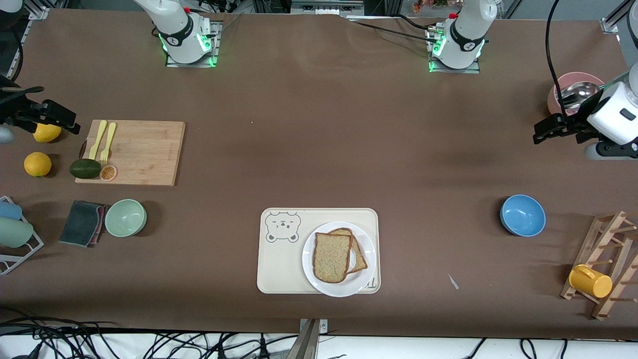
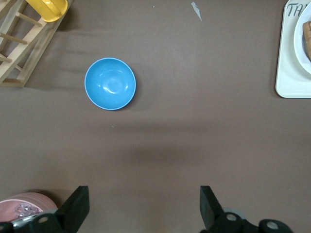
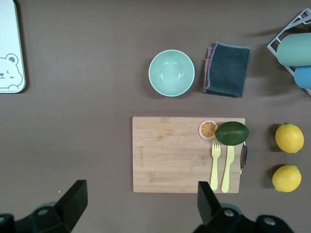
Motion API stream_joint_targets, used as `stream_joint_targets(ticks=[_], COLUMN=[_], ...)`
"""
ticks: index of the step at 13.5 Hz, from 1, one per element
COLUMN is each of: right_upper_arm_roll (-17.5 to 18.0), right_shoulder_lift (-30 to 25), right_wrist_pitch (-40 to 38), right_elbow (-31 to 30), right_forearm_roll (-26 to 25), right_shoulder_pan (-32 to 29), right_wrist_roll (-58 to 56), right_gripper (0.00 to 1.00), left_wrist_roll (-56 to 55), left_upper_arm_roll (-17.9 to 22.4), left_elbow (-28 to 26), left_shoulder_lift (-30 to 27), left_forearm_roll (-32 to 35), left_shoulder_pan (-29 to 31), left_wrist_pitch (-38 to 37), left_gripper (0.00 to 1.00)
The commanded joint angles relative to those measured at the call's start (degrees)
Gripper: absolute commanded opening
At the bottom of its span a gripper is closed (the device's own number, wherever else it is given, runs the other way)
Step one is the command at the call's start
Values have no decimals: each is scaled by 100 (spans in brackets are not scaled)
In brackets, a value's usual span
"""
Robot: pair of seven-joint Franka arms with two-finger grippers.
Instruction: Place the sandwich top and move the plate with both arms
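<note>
Brown table | speckled tan bread slice [image 1: 332, 257] lay atop round white plate [image 1: 366, 284] on cream tray [image 1: 269, 269] | plate stiff, slippery (take opposite rims) | left gripper [image 2: 141, 208], right gripper [image 3: 138, 204] both spread, empty, waiting.

A speckled tan bread slice with a brown crust [image 1: 332, 258] lies on a round plain white plate [image 1: 365, 240], upon a cream rectangular tray with a bear drawing [image 1: 279, 264].

1. Even overhead light brightens the brown surface [image 1: 319, 149]; all three views are sharp.
2. Soft, broad shadows fall across the surface; a darker one lies at the blue bowl's [image 1: 523, 215] nine o'clock.
3. Green base lamps glow at twelve o'clock.
</note>
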Motion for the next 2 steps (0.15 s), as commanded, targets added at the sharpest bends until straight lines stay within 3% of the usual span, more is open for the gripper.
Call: stream_joint_targets(ticks=[1, 2], right_upper_arm_roll=[43, 43], right_shoulder_lift=[-164, -164], right_wrist_pitch=[-5, -5], right_elbow=[-157, -157], right_forearm_roll=[-54, -54], right_shoulder_pan=[-36, -36], right_wrist_roll=[-73, -73], right_gripper=[100, 100], left_wrist_roll=[-111, -111], left_upper_arm_roll=[-50, -51], left_elbow=[-63, -63], left_shoulder_lift=[-242, -277], left_forearm_roll=[203, 203], left_shoulder_pan=[-15, -15], left_wrist_pitch=[-75, -67], left_gripper=[100, 100])
